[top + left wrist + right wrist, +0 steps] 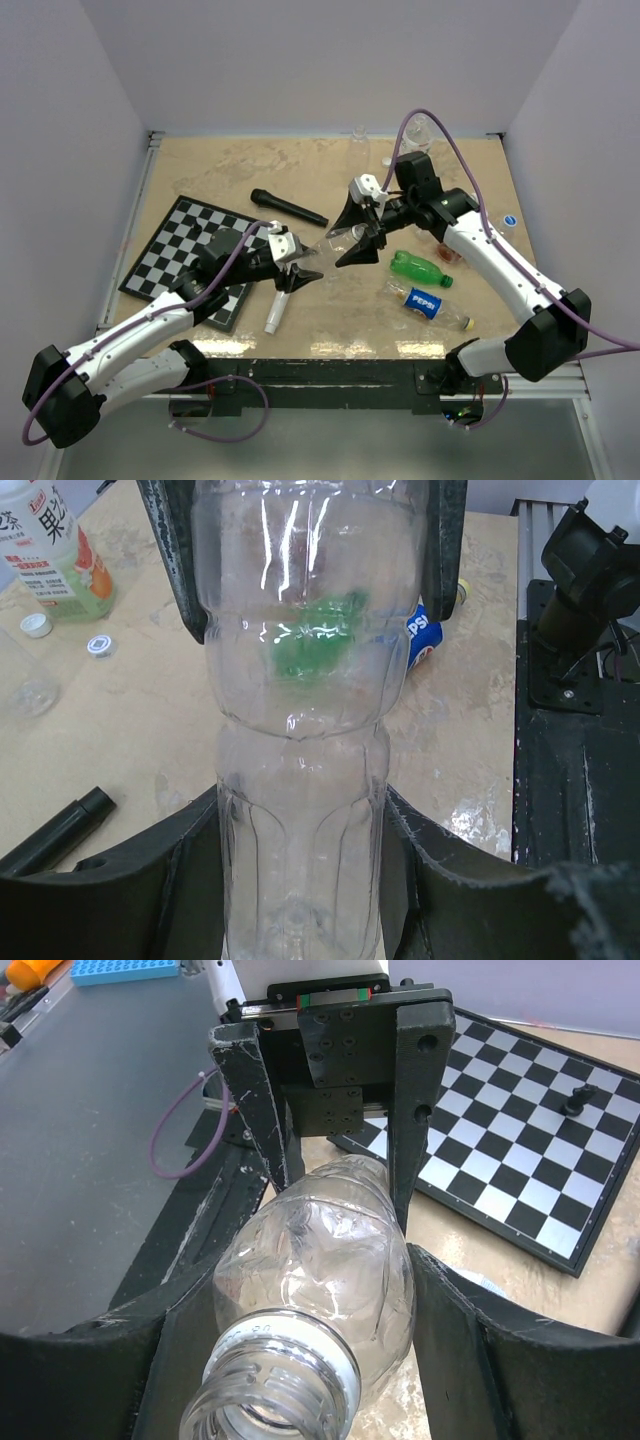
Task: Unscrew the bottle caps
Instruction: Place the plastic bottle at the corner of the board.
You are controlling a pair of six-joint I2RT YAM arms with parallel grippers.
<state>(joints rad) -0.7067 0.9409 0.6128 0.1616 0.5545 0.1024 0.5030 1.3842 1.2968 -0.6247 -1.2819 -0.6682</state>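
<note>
Beige worktop (230, 170), lilac walls (330, 60). Right of chessboard (175, 250): clear bottle (300, 780) clamped in left fingers (130, 880); right fingers (470, 1360) flank it, grip indeterminable.

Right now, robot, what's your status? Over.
Left tool shut on clear bottle. Right tool around its shoulder, grip unclear. Neck bare; white cap loose on table. Nothing blocking.

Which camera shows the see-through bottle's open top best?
The right wrist view: the clear bottle's threaded mouth fills the foreground, uncapped. The left wrist view shows only its body; the top view shows it small and sideways.
</note>
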